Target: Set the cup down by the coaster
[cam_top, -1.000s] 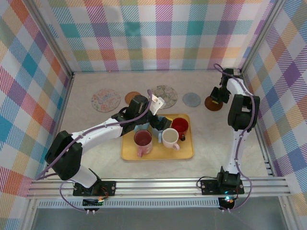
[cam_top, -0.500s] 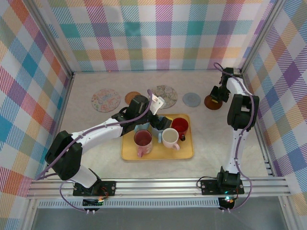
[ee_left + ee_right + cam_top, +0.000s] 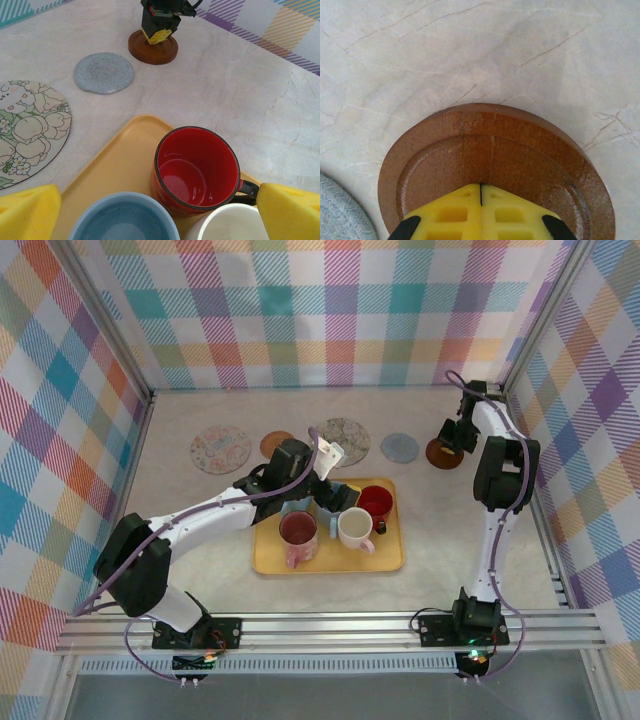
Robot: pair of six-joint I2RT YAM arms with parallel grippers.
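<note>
While the left pincer (image 3: pixel 160 212) hangs wide open over the yellow tray (image 3: pixel 122 150), the red cup (image 3: pixel 195 167) stands upright at the tray's far corner, just beside a blue cup (image 3: pixel 122 220) and a white cup (image 3: pixel 227 225). Right pincer (image 3: pixel 480 200): closed, tips together on the brown coaster (image 3: pixel 490 145), which lies on the worktop (image 3: pixel 240 85) well apart from the tray.

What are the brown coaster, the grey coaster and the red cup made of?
Brown coaster: probably wood, matte, with faint grain and a raised rim. Grey coaster: likely felt or woven fibre, fuzzy and speckled. Red cup: looks like glazed ceramic, glossy with reflections inside.
</note>
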